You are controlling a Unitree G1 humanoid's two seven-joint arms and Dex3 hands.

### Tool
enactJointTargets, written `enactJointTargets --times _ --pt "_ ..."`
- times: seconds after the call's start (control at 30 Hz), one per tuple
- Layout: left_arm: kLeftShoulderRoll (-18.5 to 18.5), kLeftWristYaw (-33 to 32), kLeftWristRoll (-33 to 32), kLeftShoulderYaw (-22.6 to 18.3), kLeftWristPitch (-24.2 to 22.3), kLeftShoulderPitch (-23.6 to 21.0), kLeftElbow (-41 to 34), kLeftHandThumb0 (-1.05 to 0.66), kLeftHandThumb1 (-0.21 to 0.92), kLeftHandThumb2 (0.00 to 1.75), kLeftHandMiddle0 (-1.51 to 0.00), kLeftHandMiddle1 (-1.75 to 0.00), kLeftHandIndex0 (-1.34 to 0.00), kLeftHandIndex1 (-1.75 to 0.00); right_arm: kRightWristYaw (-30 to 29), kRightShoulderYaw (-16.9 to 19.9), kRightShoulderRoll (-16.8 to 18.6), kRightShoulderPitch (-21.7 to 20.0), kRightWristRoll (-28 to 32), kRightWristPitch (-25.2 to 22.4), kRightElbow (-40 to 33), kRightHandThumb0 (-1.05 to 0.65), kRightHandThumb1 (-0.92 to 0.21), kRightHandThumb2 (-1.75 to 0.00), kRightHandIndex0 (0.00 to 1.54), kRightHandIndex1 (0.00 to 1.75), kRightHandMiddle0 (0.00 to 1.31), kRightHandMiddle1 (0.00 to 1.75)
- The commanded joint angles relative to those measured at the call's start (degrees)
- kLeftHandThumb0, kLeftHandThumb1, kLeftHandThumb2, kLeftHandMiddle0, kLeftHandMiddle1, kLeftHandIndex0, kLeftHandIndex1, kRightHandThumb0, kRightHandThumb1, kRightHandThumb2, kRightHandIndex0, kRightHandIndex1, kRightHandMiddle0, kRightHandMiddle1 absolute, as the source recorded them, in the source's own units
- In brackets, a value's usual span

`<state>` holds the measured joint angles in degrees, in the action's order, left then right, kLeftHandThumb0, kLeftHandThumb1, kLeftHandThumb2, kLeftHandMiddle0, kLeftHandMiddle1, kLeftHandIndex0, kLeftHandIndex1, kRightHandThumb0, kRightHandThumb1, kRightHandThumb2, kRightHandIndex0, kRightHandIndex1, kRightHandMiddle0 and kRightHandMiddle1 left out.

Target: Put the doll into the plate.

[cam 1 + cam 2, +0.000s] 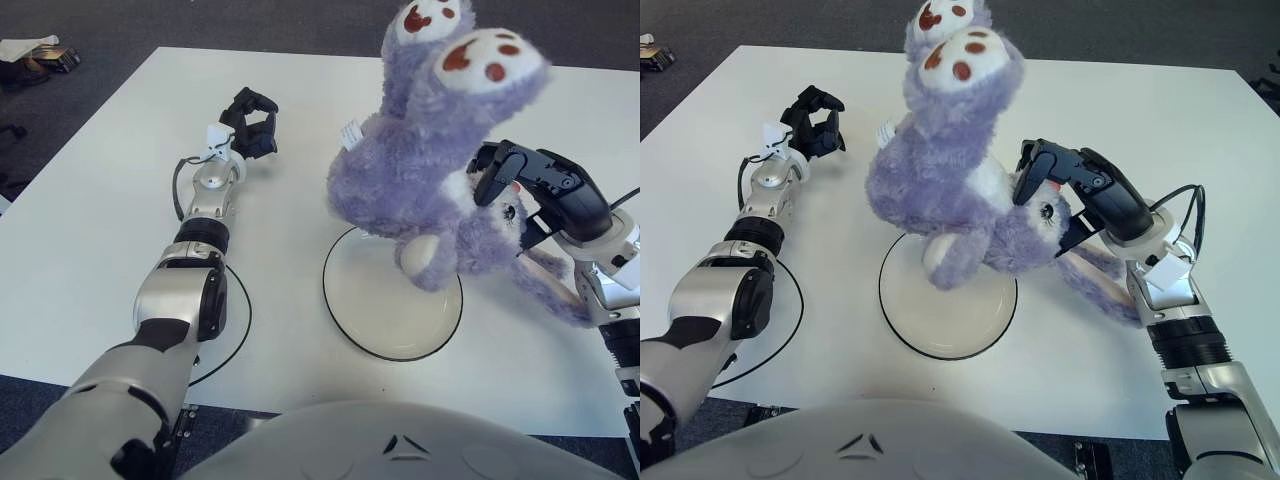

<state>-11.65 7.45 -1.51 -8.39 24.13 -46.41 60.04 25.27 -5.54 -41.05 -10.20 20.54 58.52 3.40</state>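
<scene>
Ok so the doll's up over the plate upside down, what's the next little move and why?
Probably lower it a little. The right hand grips the doll by its head, feet up, with one paw hanging over the plate and most of the body held above its far rim. Bringing it down and slightly nearer should centre it before release. The left hand shows far left of the plate.

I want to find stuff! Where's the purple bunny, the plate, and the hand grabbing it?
doll [400,170], left eye view, on its purple belly
plate [375,305], left eye view, on its bare inside
right hand [540,185], left eye view, on its black fingers
</scene>
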Motion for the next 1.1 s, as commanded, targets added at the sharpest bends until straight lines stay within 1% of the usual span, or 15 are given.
enactJointTargets --times 0.0,0.53,1.07 --pt "-0.20 -0.26 0.16 0.23 -0.74 -1.21 0.34 -0.39 0.64 0.91 -0.98 -1.75 -0.37 -1.75 1.48 1.98 1.12 -0.30 2.12 -0.76 -1.53 -0.42 -0.53 -0.98 1.06 1.75 0.50 1.66" --pt "-0.17 -0.21 0.06 0.27 -1.45 -1.18 0.24 -0.39 0.65 0.90 -0.95 -1.75 -0.37 -1.75 6.84 5.70 4.67 0.16 3.05 -3.35 -3.04 -0.41 -0.53 -0.97 1.05 1.75 0.50 1.65" --pt "0.14 -0.52 0.10 0.43 -1.76 -0.76 -0.10 -0.39 0.65 0.90 -0.93 -1.75 -0.37 -1.75 10.24 8.13 6.68 0.49 3.88 -4.79 -3.83 -0.41 -0.53 -0.97 1.05 1.75 0.50 1.65"
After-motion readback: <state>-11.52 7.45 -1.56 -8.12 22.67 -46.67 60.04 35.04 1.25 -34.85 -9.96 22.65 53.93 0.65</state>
